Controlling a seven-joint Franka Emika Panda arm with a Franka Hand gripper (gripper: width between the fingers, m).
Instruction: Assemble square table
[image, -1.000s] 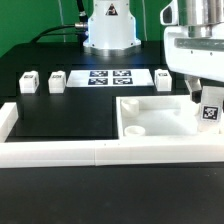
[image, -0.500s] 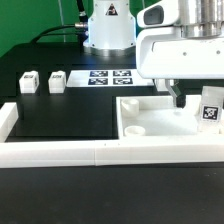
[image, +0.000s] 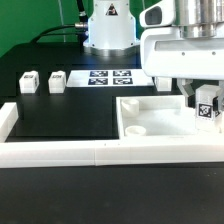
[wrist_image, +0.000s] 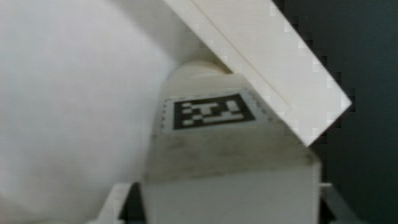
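Note:
The square table's white tray-like top (image: 126, 118) lies at the exterior view's right, with round sockets in its floor. A white leg with a black-white tag (image: 208, 110) stands at the top's right side, by its wall. My gripper (image: 207, 113) has come down over this leg, a finger on each side, and is shut on it. In the wrist view the tagged leg (wrist_image: 214, 165) fills the space between the jaws of the gripper (wrist_image: 217, 216), beside the top's slanting wall (wrist_image: 267, 60). Two more leg blocks (image: 28, 82) (image: 57, 80) stand at the left on the black mat.
The marker board (image: 108, 76) lies flat behind the table top. A long white border wall (image: 60, 151) runs along the front and turns back at the left (image: 6, 120). The robot's base (image: 108, 28) stands at the back centre.
The gripper has turned over the tagged leg. Its jaws, wide before, have closed in on the leg's sides. The other parts have not moved.

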